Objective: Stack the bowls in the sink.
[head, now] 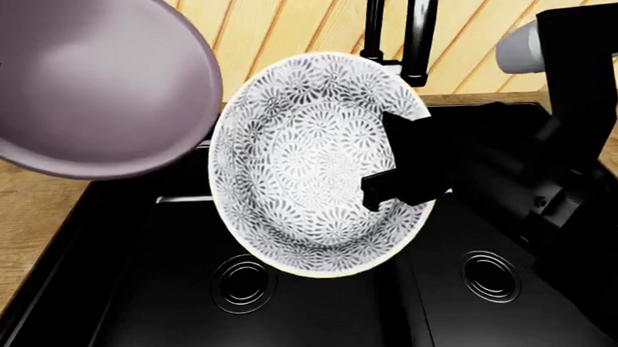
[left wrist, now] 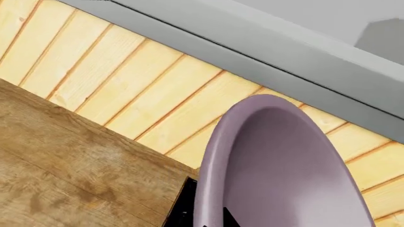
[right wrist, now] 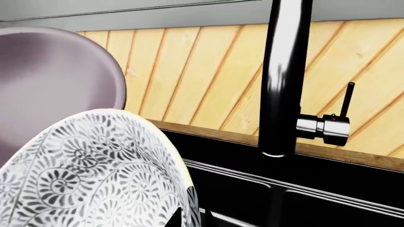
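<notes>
Bowls number two, both held tilted above the black double-basin sink [head: 116, 250]: the right tool [head: 392, 182] clamps the floral white bowl [head: 299, 166]; the left tool, barely visible, carries the mauve bowl [head: 90, 81]. Two drains, one faucet [head: 417, 23].

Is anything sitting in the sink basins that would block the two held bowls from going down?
Nothing visible: the black sink shows only bare drains under the floral bowl and mauve bowl. The faucet stands behind the floral bowl.
</notes>
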